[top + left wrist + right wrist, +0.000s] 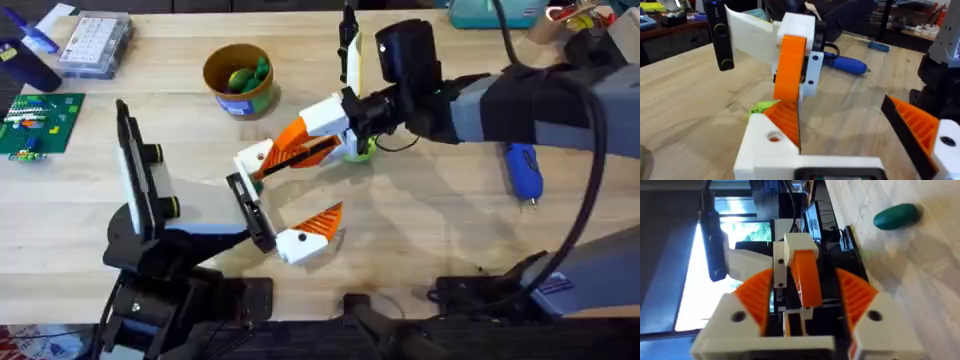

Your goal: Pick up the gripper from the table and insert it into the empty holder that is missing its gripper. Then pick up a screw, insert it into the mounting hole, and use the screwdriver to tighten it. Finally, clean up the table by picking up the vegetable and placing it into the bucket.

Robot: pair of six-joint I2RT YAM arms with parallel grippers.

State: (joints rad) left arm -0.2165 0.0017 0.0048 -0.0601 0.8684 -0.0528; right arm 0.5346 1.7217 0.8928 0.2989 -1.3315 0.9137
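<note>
My left gripper stands wide open. Its far finger is the white holder, and the orange ribbed gripper sits in it. My right gripper reaches in from the right, open, its two pads on either side of that holder and orange piece. The lime-green vegetable lies on the table under the right gripper. The blue screwdriver lies at the right. The brown and green bucket stands at the back.
The bucket holds dark green and yellow toy pieces. A clear parts box and a green board sit at the far left. A dark green rounded object lies on the wood. Another blue tool lies farther back.
</note>
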